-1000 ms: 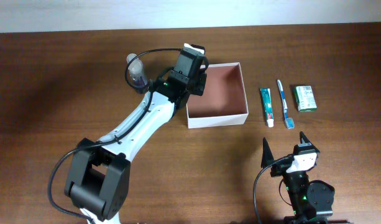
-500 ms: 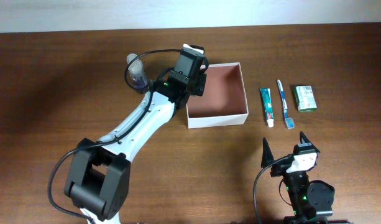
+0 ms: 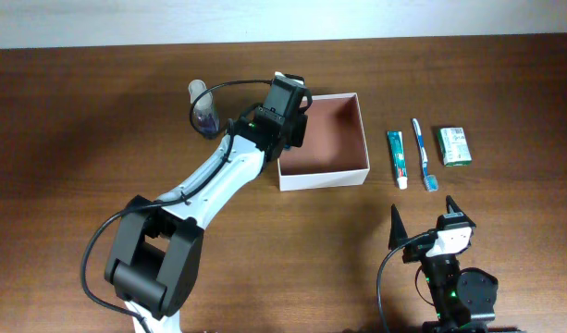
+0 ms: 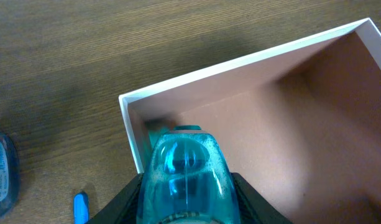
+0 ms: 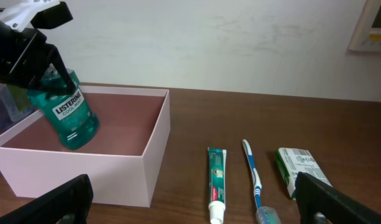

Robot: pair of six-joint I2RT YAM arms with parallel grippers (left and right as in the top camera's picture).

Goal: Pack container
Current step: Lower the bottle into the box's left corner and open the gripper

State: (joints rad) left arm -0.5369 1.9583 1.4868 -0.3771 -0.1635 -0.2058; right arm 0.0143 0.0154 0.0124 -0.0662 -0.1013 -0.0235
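Note:
The container (image 3: 325, 175) is a square white-walled box with a reddish-brown inside, at the table's middle. It also shows in the left wrist view (image 4: 240, 62) and the right wrist view (image 5: 84, 177). My left gripper (image 3: 286, 108) is shut on a teal Listerine mouthwash bottle (image 5: 66, 109), also seen in the left wrist view (image 4: 185, 177). It holds the bottle tilted, with its lower part inside the container's left side. I cannot tell whether the bottle touches the floor. My right gripper (image 3: 422, 228) is open and empty near the front edge, facing the toothpaste and toothbrush.
A toothpaste tube (image 3: 397, 158), a blue toothbrush (image 3: 424, 154) and a small green packet (image 3: 454, 145) lie in a row right of the container. A small clear bottle with purple contents (image 3: 204, 109) stands left of it.
My left gripper has shifted slightly down with the mouthwash bottle, over the container's left side. The right arm has not moved.

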